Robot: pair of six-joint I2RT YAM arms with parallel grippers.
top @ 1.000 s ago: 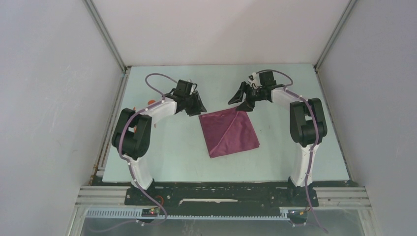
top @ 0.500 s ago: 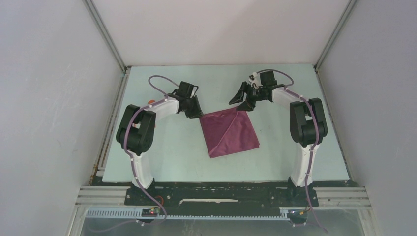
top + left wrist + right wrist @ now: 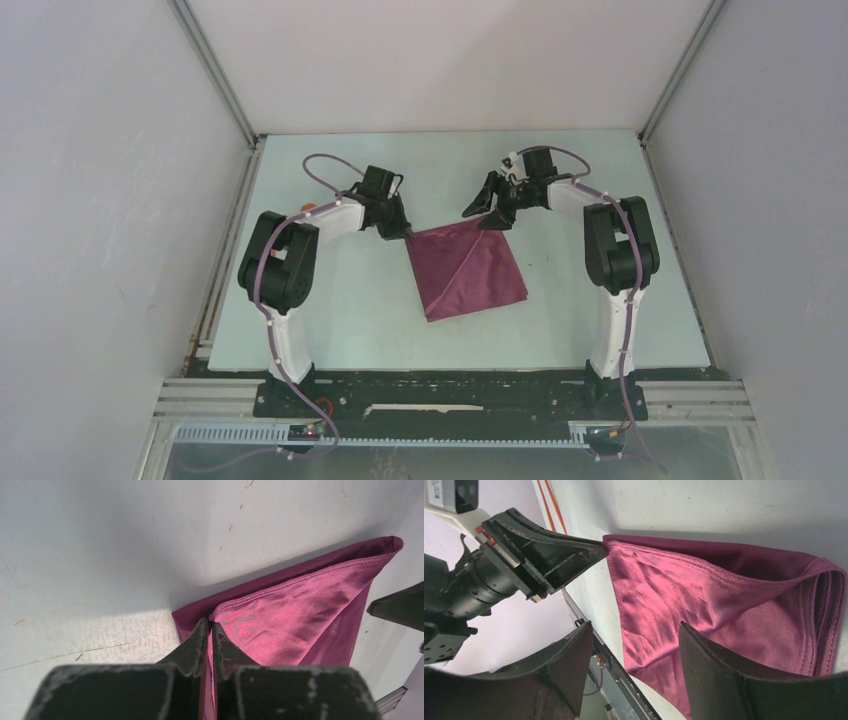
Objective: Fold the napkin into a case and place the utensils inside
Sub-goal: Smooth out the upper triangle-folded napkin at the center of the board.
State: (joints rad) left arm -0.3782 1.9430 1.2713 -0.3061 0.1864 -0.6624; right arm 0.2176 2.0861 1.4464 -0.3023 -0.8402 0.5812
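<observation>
The maroon napkin [image 3: 468, 270] lies folded in the middle of the table, with a diagonal fold line across it. My left gripper [image 3: 405, 232] is shut on its far left corner; in the left wrist view the jaws [image 3: 210, 627] pinch the top layer of the cloth [image 3: 300, 605]. My right gripper [image 3: 484, 212] is open, just above the napkin's far right corner, holding nothing; in the right wrist view the cloth [image 3: 734, 610] lies beyond my open fingers [image 3: 634, 630]. An orange piece [image 3: 308, 207] shows at the far left behind my left arm, mostly hidden.
The table is pale green with grey walls on three sides. A metal rail [image 3: 225, 250] runs along the left edge. The arm bases stand at the near edge.
My left gripper has moved down onto the napkin's left corner and closed on it. My right gripper has shifted slightly, still open.
</observation>
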